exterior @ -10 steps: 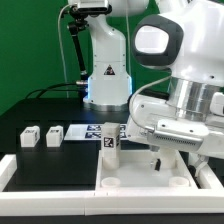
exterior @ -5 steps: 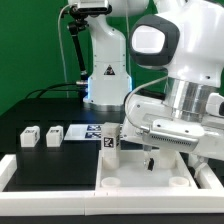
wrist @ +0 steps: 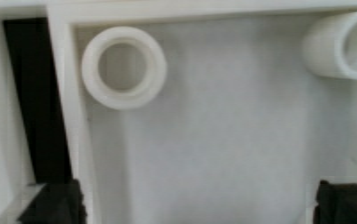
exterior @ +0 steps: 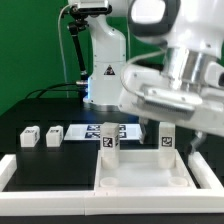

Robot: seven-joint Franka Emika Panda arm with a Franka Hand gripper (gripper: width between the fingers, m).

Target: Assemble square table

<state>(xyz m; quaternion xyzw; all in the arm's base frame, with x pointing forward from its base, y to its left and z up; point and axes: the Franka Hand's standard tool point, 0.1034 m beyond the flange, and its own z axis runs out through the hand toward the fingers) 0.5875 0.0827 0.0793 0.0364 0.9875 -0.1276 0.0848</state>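
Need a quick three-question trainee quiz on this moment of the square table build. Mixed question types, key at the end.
1. How many legs stand upright on the tabletop?
2. True or false: the gripper holds a leg.
3. The loose legs lie: A) on the black table, at the exterior view's left; B) on the tabletop; C) between the gripper's fingers.

Key: 1) two, the second here; 2) false, it is open and empty; 3) A.
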